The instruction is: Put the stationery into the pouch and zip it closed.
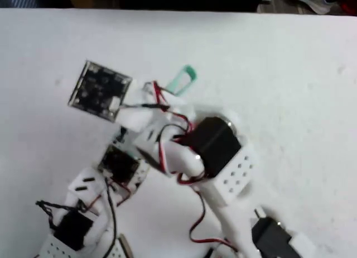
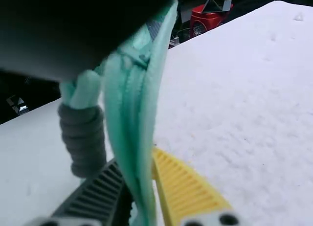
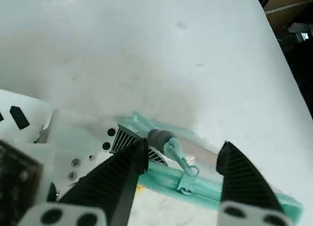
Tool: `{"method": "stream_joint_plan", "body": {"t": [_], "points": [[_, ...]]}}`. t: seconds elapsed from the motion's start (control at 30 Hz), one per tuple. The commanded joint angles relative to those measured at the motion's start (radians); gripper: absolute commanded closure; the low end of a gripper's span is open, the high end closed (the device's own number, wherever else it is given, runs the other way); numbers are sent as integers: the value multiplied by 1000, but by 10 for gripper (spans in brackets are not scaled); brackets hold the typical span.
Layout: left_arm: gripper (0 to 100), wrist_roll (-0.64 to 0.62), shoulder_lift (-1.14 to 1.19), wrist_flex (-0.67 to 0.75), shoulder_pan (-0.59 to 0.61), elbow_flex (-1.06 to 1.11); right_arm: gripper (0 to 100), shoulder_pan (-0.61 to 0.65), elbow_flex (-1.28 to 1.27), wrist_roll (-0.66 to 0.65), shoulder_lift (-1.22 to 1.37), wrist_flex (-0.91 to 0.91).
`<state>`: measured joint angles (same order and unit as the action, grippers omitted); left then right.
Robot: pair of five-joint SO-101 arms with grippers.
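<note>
At table (image 1: 279,73) centre: pouch (image 2: 134,138) looks soft, light, floppy. Left gripper (image 2: 137,162) pinches its end. Right gripper (image 3: 185,146) wide open, empty, over zipper pull (image 3: 187,179): small, likely slippery, best hold.

From above, the two arms are covering most of the pouch (image 1: 187,78), leaving you just a teal end. At the left tool (image 2: 139,165), the fabric is blurring close to the lens, and a dark shape (image 2: 58,25) is blocking part of your view. The frame edge is cutting off the pouch near the right tool (image 3: 185,146); its contents are lying out of your sight.
</note>
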<state>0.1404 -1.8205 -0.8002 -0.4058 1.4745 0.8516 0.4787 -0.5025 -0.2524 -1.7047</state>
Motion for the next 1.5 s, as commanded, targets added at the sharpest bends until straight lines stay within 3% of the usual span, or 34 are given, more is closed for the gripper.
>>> {"method": "stream_joint_plan", "body": {"t": [0.0, 0.13, 0.27, 0.4, 0.63, 0.73, 1.07, 1.2, 1.47], "points": [[978, 9, -2, 29, 15, -8, 810, -10, -5, -35, 18, -21], [978, 9, -2, 29, 15, -8, 849, -77, -77, -66, 70, -21], [978, 9, -2, 34, 15, -8, 994, -148, -78, -64, 97, -16], [978, 9, -2, 35, 13, -9, 981, -145, -75, -60, 99, 2], [976, 8, -2, 35, 8, -12, 981, -108, 17, 262, 99, 110], [976, 8, -2, 34, 13, -12, 981, -117, 60, 334, 97, 127], [977, 5, -2, 35, 16, -9, 981, -189, 72, 338, -185, 120], [977, 3, -2, 34, 16, -9, 981, -193, 71, 325, -278, 41], [977, 3, -2, 29, 18, -11, 981, -249, -141, 183, -334, -7]]}}
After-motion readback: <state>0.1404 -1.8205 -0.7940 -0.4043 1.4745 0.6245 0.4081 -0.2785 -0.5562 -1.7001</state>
